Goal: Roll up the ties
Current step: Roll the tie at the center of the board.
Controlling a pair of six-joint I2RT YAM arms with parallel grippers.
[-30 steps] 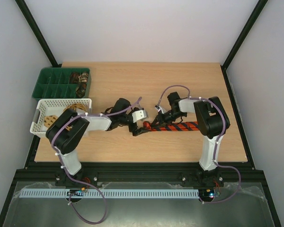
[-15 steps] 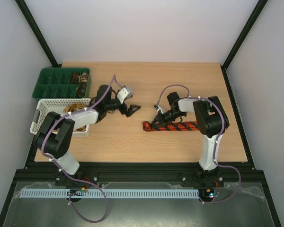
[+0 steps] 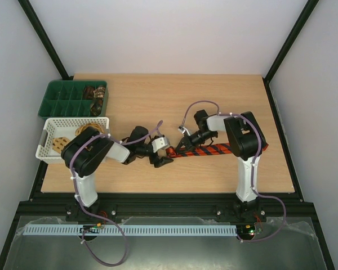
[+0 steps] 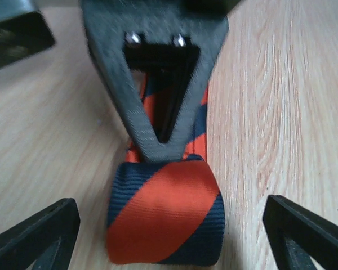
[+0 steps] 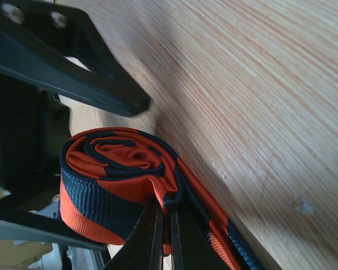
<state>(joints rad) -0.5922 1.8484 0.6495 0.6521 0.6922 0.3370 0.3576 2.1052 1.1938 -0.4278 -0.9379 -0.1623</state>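
**A:** Where is the tie?

**B:** The red-and-black diagonally striped necktie (image 3: pixel 208 150), of ribbed woven fabric, lies flat on the pale wood-grain tabletop (image 3: pixel 214 101), well to the right of the white lattice plastic basket (image 3: pixel 48 143). The end nearest the basket is wound into a tight, slightly flattened spiral, the rolled end (image 4: pixel 164 216).

**A:** And the two end effectors?

**B:** The right end effector (image 5: pixel 164 225) has slim, tapered black fingers. They are pinched together on the necktie fabric on the side of the rolled end away from the basket. The left end effector (image 4: pixel 169 228) sits between the basket and the rolled end. Its black wedge-shaped fingers are spread wide, one on each side of the roll, and both are clear of it.

**A:** Anything else on the tabletop?

**B:** Tan patterned ties (image 3: pixel 89 128) lie heaped inside the basket. Just behind the basket is a dark green plastic compartment tray (image 3: pixel 59 101), with brown patterned fabric rolls (image 3: pixel 96 93) in its right-hand cells.
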